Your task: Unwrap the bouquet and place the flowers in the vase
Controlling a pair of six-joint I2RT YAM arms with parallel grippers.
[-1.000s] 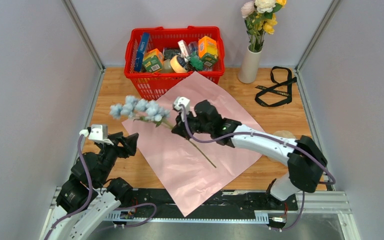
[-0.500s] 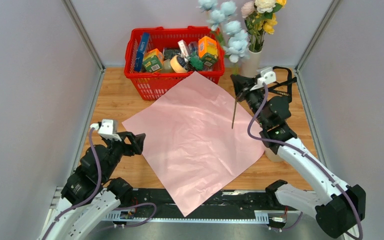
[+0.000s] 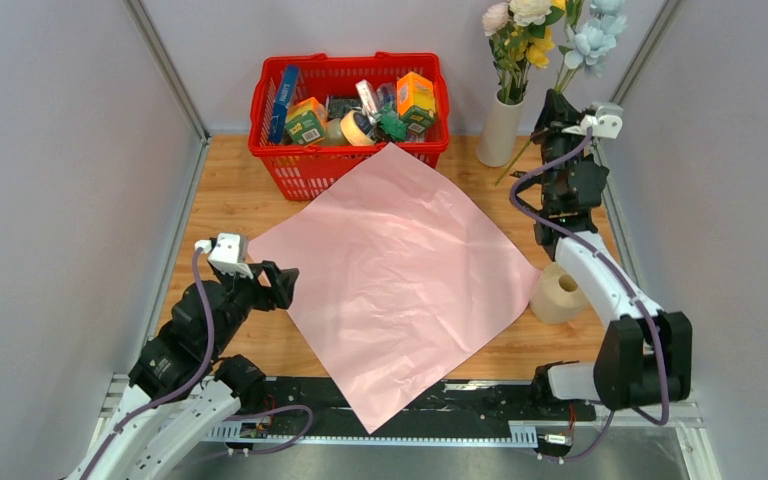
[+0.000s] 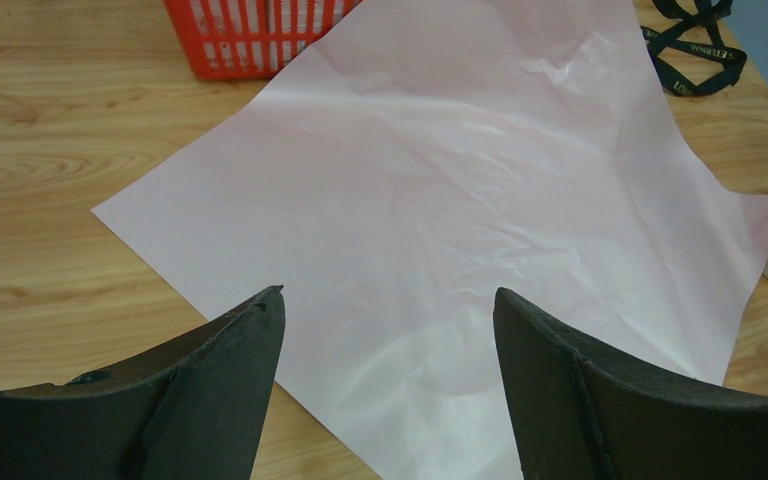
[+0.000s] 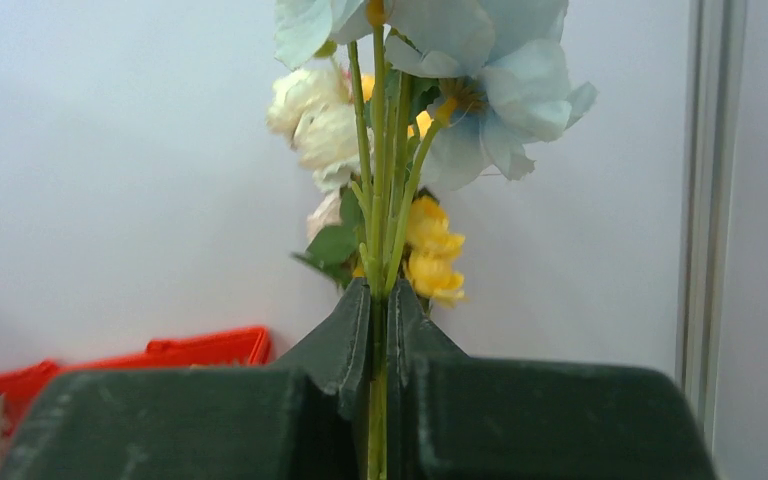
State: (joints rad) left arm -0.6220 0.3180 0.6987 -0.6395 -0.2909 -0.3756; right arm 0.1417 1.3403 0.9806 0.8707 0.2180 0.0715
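Note:
The beige vase (image 3: 499, 131) stands at the back right with yellow, pink and white flowers (image 3: 520, 30) in it. Just right of the vase, my right gripper (image 3: 552, 112) is shut on the green stem of a light blue flower (image 3: 590, 35), held upright with its lower end (image 3: 507, 174) slanting beside the vase. The right wrist view shows that stem (image 5: 378, 300) pinched between the jaws and blue blooms (image 5: 490, 80) above. The pink wrapping paper (image 3: 400, 270) lies flat. My left gripper (image 3: 282, 285) is open at the paper's left corner (image 4: 388, 293), holding nothing.
A red basket (image 3: 350, 110) of groceries stands at the back, touching the paper's far corner. A beige roll (image 3: 560, 293) sits by the paper's right corner, beside my right arm. The black ribbon (image 4: 700, 55) lies on the wood at the far right. Grey walls close in both sides.
My right arm has carried the blue flower from left of the vase to its right side, closer to the back corner. The left gripper has crept slightly towards the paper.

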